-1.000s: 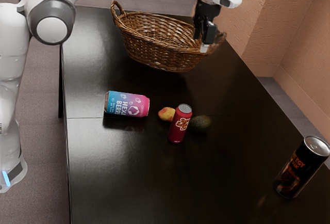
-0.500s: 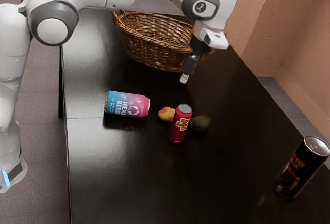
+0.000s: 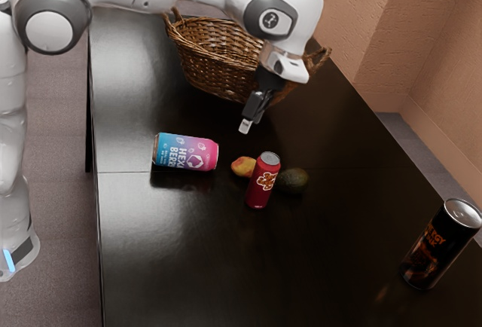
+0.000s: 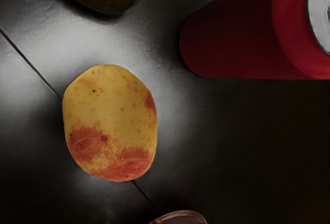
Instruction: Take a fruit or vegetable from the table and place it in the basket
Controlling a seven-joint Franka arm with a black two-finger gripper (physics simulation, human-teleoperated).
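Yellow-red fruit [image 3: 242,166], apart from pincer [image 3: 245,125], below it

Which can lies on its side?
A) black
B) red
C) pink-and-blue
C: the pink-and-blue can lies lengthwise, while the red can and black can stand upright with their lids up.

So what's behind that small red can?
In the exterior view, a yellow fruit or vegetable and an avocado peek out behind the red can, one on each side. There it covers their inner edges and the table between. The wrist view shows the yellow one uncovered.
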